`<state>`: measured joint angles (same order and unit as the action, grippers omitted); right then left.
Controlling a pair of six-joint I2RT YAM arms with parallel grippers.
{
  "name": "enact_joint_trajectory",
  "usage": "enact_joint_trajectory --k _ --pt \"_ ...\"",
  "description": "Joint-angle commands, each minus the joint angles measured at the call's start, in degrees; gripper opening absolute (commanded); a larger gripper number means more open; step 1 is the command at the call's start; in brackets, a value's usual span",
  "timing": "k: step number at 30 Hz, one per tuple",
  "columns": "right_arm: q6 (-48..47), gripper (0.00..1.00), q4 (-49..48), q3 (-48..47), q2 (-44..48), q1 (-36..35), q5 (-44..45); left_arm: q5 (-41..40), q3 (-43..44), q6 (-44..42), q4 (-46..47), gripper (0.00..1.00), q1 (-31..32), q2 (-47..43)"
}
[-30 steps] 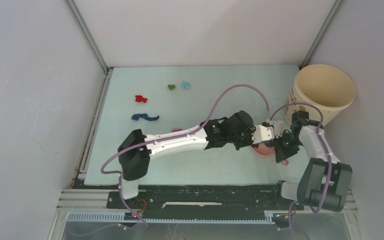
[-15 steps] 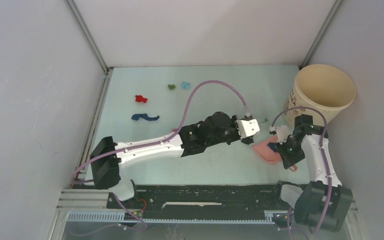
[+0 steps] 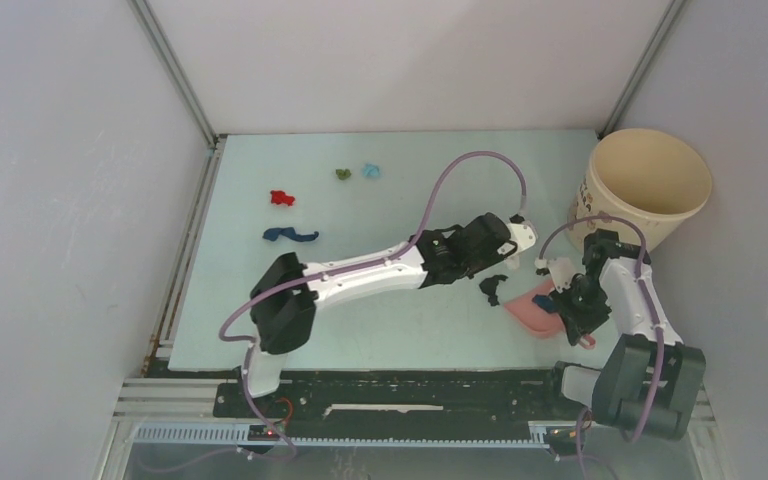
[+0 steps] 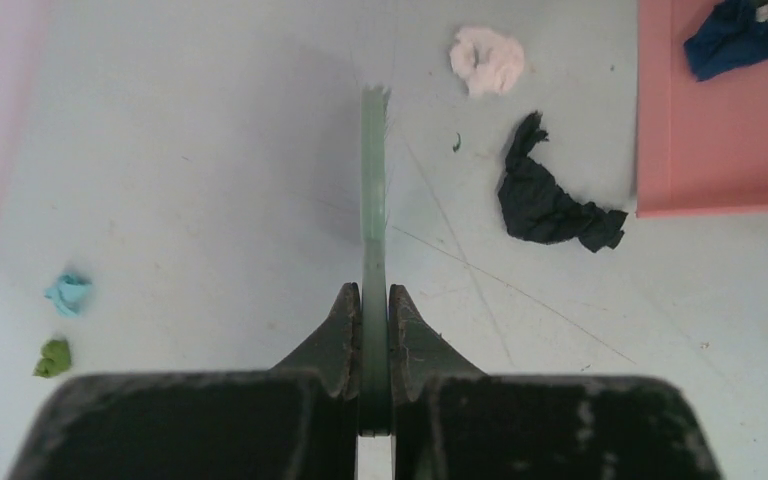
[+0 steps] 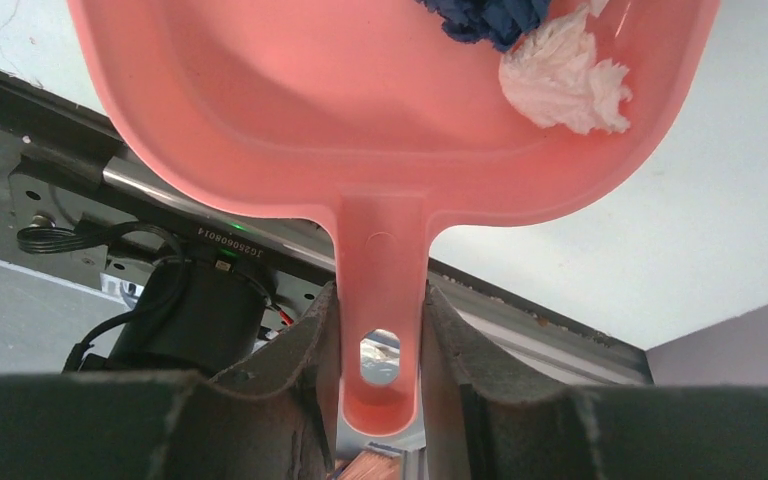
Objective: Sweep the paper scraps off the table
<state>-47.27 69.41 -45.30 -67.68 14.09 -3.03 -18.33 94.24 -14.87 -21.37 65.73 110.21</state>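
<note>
Top view high, facing down; wrist views close, low; all share dustpan (image 3: 528, 308), table (image 3: 400, 200)

A bucket (image 3: 650, 185) blocks the far right table (image 3: 410, 160) corner

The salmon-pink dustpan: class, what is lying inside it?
Inside the dustpan lie a dark blue scrap and a white scrap, toward its right side. The floor that shows is otherwise bare. The right wrist view cuts off the front lip, so that part is unseen.
</note>
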Motion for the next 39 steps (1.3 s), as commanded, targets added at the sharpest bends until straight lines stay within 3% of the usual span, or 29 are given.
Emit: enact_joint_trajectory --k 1,6,10,16,20,24,28,33,39 --pt "0.1 0.0 -1.4 -0.5 -3.4 -1.2 -2.7 1.8 11.4 8.6 -12.8 0.0 -0.3 5.6" --pt "0.6 0.0 -2.0 -0.3 -5.3 -4.0 -5.5 15.7 16.9 16.9 -15.5 0.0 -0.8 8.3" --pt "1.2 0.0 -2.6 0.1 -5.1 -6.2 -6.1 21.2 16.5 22.3 -12.5 0.0 -0.8 7.0" --pt "1.8 0.0 -3.5 0.9 -5.1 -6.2 -6.2 21.4 14.8 27.6 -8.4 0.0 -0.9 2.8" --pt "1.3 0.0 -3.7 1.4 -4.5 -4.8 -6.3 14.6 12.1 31.1 -6.3 0.0 -1.9 -1.6" --pt "0.8 0.0 -3.9 1.6 -3.9 -3.2 -6.9 18.5 4.9 36.6 3.0 0.0 -5.7 -6.7" --pt "0.6 0.0 -4.0 2.1 -2.9 -2.3 -6.8 22.5 3.7 38.8 4.3 0.01 -8.8 -7.0" --pt "0.0 0.0 -3.6 2.8 -1.2 -1.6 -6.0 16.2 6.2 33.2 0.0 0.02 -10.3 -5.7" --pt "-0.3 0.0 -3.1 3.0 0.4 -1.4 -4.4 10.8 18.0 25.1 -21.2 0.0 -10.4 2.2"
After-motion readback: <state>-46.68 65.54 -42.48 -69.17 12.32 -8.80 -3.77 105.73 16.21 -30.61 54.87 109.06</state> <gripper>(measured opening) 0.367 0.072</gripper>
